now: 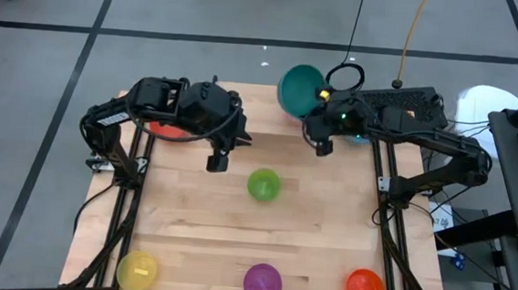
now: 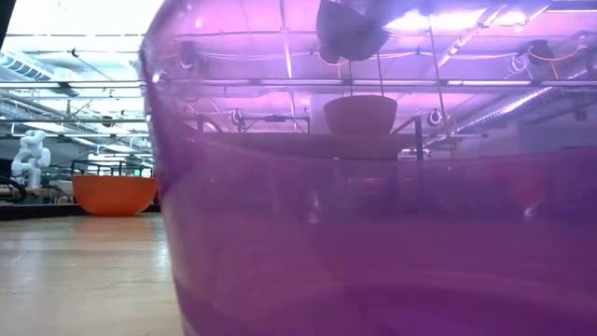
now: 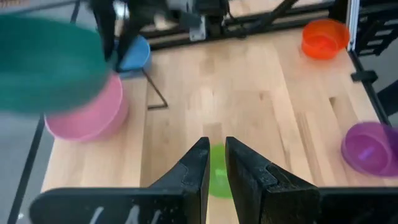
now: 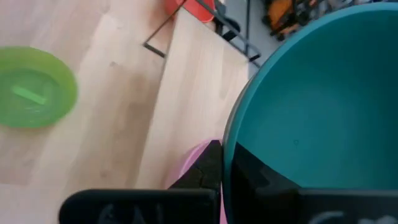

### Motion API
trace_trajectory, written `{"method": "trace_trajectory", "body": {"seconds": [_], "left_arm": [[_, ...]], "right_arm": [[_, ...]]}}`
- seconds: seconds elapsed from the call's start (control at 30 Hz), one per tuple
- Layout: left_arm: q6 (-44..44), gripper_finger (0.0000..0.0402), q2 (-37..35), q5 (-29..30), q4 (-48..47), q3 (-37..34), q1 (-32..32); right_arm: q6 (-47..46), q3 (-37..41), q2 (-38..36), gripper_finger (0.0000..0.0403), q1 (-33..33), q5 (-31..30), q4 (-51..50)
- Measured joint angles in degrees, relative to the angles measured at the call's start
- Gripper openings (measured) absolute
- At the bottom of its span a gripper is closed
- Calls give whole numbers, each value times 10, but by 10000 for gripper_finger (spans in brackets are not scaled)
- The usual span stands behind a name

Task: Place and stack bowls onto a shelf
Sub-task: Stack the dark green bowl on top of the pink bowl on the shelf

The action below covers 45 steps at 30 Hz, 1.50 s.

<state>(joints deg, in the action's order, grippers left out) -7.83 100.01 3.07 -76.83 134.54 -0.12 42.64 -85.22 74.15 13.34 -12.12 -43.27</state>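
While lying at the near table edge, the purple bowl [image 1: 262, 281], yellow bowl [image 1: 138, 269] and orange bowl [image 1: 364, 287] are looking light, stiff and slick — best pinched by the rim. Mid-table, the green bowl [image 1: 264, 184] is waiting. Left gripper [image 1: 218, 161] is hovering empty, fingers slightly parted; right gripper [image 1: 318, 94] is clamping the teal bowl [image 1: 300, 88] over the shelf [image 1: 273, 144].

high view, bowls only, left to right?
yellow bowl → red bowl → green bowl → purple bowl → teal bowl → orange bowl
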Motion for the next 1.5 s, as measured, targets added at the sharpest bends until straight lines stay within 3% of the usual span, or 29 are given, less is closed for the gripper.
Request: {"method": "trace_trajectory", "body": {"seconds": [0.13,0.27,0.47,0.67,0.87,1.17,1.37,1.5], "left_arm": [[19,58,0,6,-12,0,0],[38,58,-6,52,-40,-1,0],[56,58,-11,89,-57,0,2],[59,58,-15,90,-57,0,1],[66,58,-14,90,-57,-1,1],[77,58,-14,90,-57,-1,1],[80,58,-14,90,-58,-1,1],[80,58,-14,90,-58,-1,1]], "right_arm": [[-36,-31,1,0,21,19,-49],[-73,-63,2,0,49,23,-92],[-89,-80,25,0,90,93,-145],[-74,-80,50,0,118,99,-161],[-60,-80,79,0,143,154,-163],[-33,-80,123,0,170,159,-194],[16,-79,129,0,174,224,-201],[17,-79,130,0,178,227,-204]]}}
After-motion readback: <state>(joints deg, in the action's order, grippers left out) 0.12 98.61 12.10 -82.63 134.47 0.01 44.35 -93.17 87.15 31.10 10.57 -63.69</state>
